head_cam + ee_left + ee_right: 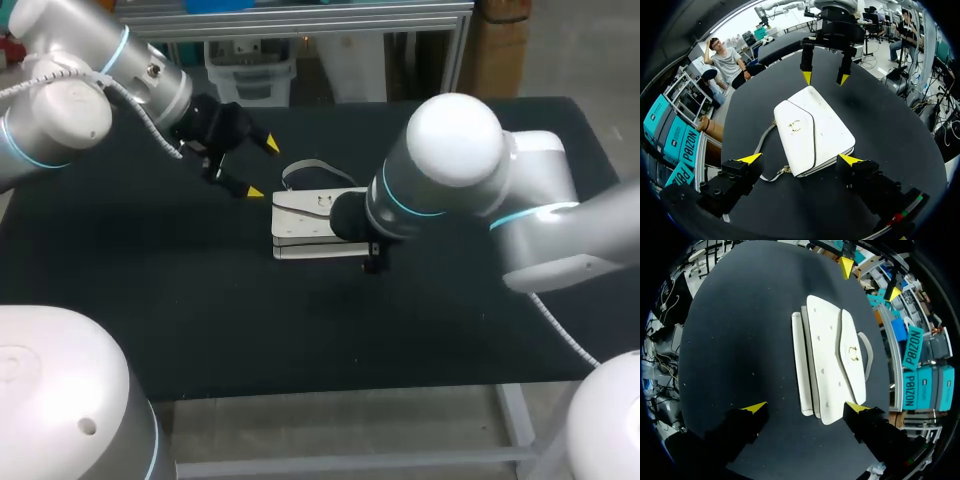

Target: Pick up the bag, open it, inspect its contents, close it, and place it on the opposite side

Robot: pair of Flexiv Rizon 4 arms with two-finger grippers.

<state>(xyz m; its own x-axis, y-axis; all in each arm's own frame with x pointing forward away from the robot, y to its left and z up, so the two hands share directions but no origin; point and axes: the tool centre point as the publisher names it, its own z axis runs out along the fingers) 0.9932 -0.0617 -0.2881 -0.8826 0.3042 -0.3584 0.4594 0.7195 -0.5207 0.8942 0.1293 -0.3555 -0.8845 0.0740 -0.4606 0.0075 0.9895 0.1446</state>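
Note:
A white bag lies flat in the middle of the black table, its flap closed with a small gold clasp and a grey strap curling off its far side. My left gripper hovers open just left of the bag; in the left wrist view the bag lies ahead of and between its open fingers, untouched. My right gripper is open above the bag's right end. In the head view my right wrist hides it. Each wrist view shows the other gripper beyond the bag.
The black table has bare surface on all sides of the bag, with wide room to the left and right. Its front edge runs below. My right arm's elbow hangs over the table's right half.

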